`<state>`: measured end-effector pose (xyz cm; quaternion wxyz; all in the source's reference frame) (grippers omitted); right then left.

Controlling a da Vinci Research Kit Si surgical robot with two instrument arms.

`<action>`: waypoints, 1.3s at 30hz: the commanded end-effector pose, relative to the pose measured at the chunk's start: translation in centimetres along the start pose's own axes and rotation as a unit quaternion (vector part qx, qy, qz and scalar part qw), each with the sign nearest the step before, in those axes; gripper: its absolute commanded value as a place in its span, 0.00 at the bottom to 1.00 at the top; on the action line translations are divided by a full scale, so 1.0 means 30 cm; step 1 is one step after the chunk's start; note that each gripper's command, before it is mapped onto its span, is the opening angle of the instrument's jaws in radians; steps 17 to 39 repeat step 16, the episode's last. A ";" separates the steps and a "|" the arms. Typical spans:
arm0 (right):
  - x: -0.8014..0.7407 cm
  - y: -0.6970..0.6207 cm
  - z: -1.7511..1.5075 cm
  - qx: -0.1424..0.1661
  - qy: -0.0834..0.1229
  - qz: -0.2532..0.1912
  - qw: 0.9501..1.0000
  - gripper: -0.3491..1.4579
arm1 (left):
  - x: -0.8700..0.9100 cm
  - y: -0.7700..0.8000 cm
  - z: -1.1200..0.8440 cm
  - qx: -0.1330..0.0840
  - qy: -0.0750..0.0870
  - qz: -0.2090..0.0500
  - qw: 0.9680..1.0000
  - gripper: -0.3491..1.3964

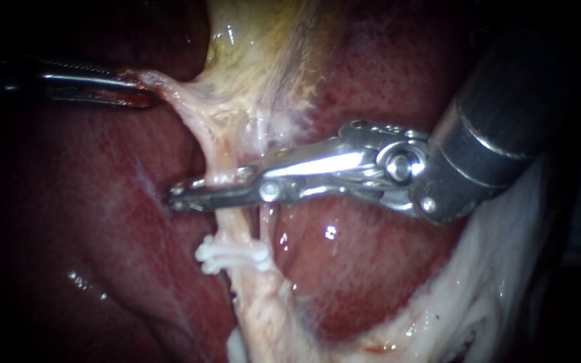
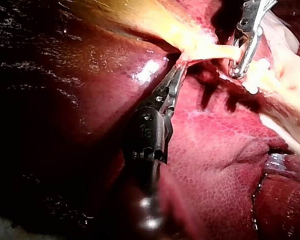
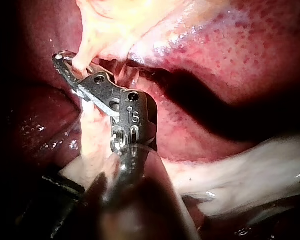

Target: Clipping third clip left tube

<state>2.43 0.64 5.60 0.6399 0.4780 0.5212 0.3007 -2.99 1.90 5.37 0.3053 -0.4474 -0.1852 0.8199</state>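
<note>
The pale left tube (image 1: 218,151) runs down from the yellowish gallbladder (image 1: 263,40). My right instrument (image 1: 193,193) comes in from the right and lies across this tube. Its jaws are shut on the tube from two sides, just above the white clips (image 1: 231,255) that sit lower on the same tube. In the right wrist view the tube (image 3: 83,52) passes between those jaws (image 3: 70,67). My left instrument (image 1: 139,91) is shut on a strand of gallbladder tissue (image 1: 169,91) and holds it stretched to the left. The left wrist view shows the same hold (image 2: 180,67).
Dark red liver (image 1: 89,215) surrounds the tube on both sides. A second thin strand (image 1: 265,225) runs beside the tube on its right. White fatty tissue (image 1: 499,282) lies at the lower right, under my right instrument's thick shaft (image 1: 499,114).
</note>
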 end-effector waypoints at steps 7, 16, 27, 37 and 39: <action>-0.0016 -0.0007 0.001 0.007 -0.005 0.001 1.000 0.00 | 0.0001 0.0000 0.0000 0.000 0.000 0.000 1.000 0.00; -0.0021 0.0006 0.001 0.008 -0.007 0.000 1.000 0.00 | 0.0000 -0.0005 0.0002 0.000 0.000 0.000 1.000 0.00; -0.0021 0.0006 0.001 0.008 -0.007 0.000 1.000 0.00 | 0.0000 -0.0005 0.0002 0.000 0.000 0.000 1.000 0.00; -0.0021 0.0006 0.001 0.008 -0.007 0.000 1.000 0.00 | 0.0000 -0.0005 0.0002 0.000 0.000 0.000 1.000 0.00; -0.0021 0.0006 0.001 0.008 -0.007 0.000 1.000 0.00 | 0.0000 -0.0005 0.0002 0.000 0.000 0.000 1.000 0.00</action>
